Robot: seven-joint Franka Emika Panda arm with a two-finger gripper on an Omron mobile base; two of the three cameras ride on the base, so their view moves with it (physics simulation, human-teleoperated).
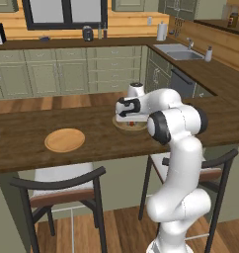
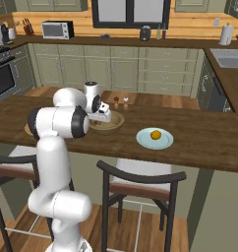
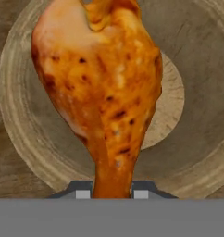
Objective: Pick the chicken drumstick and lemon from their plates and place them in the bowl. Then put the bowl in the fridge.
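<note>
Over the bowl [image 3: 21, 115] I am holding the chicken drumstick [image 3: 102, 88], the claw [image 3: 113, 190] pinching its thin bone end. I judge the first placing nearly done; next I am needing to release, then fetch the lemon [image 2: 155, 134] on the teal plate.

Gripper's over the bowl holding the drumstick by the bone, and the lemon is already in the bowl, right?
Not the lemon. In the right base view the lemon sits on the teal plate, apart from the bowl. The rest stands: the hand view shows the gripper shut on the drumstick at its thin end, above the bowl.
</note>
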